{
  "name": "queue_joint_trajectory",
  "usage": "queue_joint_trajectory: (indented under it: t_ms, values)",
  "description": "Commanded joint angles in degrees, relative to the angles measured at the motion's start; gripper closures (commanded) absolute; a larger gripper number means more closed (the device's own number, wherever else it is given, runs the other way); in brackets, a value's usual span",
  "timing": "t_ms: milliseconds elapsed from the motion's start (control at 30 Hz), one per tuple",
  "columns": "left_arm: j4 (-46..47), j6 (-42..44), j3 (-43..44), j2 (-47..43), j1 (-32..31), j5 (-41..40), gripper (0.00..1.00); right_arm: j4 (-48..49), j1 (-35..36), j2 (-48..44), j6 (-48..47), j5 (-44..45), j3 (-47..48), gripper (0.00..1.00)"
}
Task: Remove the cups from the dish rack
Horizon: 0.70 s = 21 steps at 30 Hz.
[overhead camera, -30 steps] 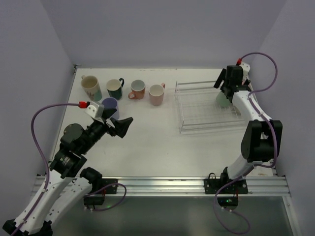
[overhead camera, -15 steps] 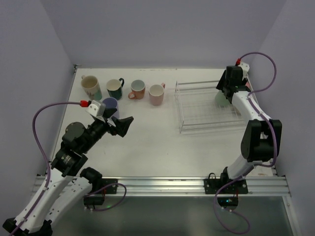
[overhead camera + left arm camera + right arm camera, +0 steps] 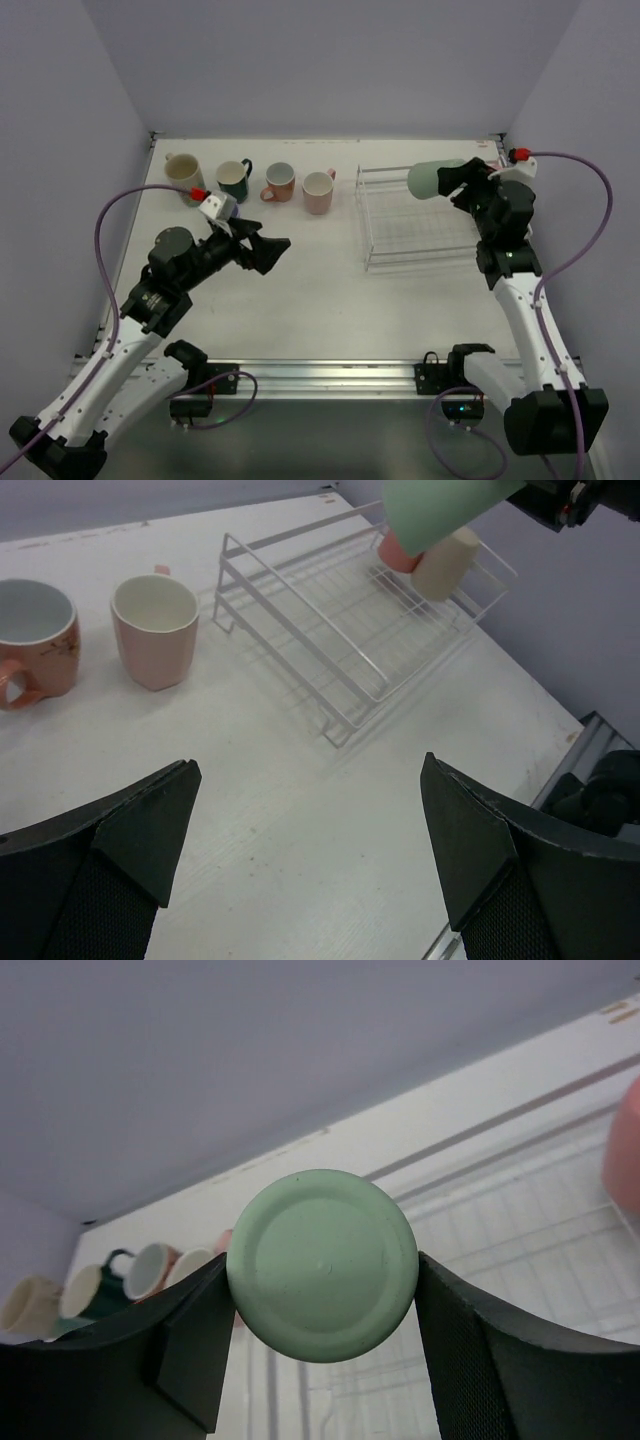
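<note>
My right gripper [image 3: 462, 181] is shut on a mint green cup [image 3: 432, 178], held on its side in the air over the back of the dish rack [image 3: 415, 215]. In the right wrist view the cup's round base [image 3: 322, 1263] fills the gap between the fingers of the right gripper [image 3: 322, 1282]. A coral red cup [image 3: 395, 552] and a cream tumbler [image 3: 445, 565] lie in the rack's [image 3: 330, 630] far corner. My left gripper [image 3: 270, 250] hangs open over bare table left of the rack, with nothing between the fingers of the gripper [image 3: 307, 780].
A row of cups stands at the back left: cream mug [image 3: 183, 172], dark green mug [image 3: 234, 180], salmon mug [image 3: 280, 182], pink cup [image 3: 318, 190]. Lilac walls close in the table on three sides. A metal rail [image 3: 330, 375] runs along the near edge.
The right gripper has shut on the mint green cup and lifted it out of the rack, up and to the left. The left arm has shifted right, toward the table's middle.
</note>
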Motion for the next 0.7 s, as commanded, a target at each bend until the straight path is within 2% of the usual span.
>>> queue_joint_trajectory:
  t_ms: [0,100,133,233,433,600,667]
  values:
    - [8.22,-7.56,3.44,2.94,0.08,8.05,0.0,7.77,0.11,-4.7,8.62,-16.15,-3.94,0.56]
    - [14.64,-12.92,3.44,6.98,0.08,11.92,0.0,18.18,0.46,-8.4,16.51,-25.06,-8.5,0.56]
    - [16.22,-14.34,3.35,8.04,-0.01,12.89,0.0,21.19,0.81,-9.01,18.73,-30.74,-9.75,0.56]
    - [22.64,-19.52,2.83,12.0,-0.18,15.88,0.0,29.29,3.34,-10.77,26.12,-36.4,-13.36,0.56]
    - [31.26,-26.65,2.65,18.95,-1.59,19.4,0.0,37.21,11.51,-11.83,30.7,-38.18,-16.17,0.56]
    - [36.01,-30.26,3.0,22.11,-3.87,20.54,0.0,45.03,13.2,-8.85,35.35,-41.43,-18.19,0.55]
    - [36.71,-30.78,3.35,22.64,-4.58,20.37,0.0,45.22,13.29,-8.23,35.37,-41.96,-18.11,0.55]
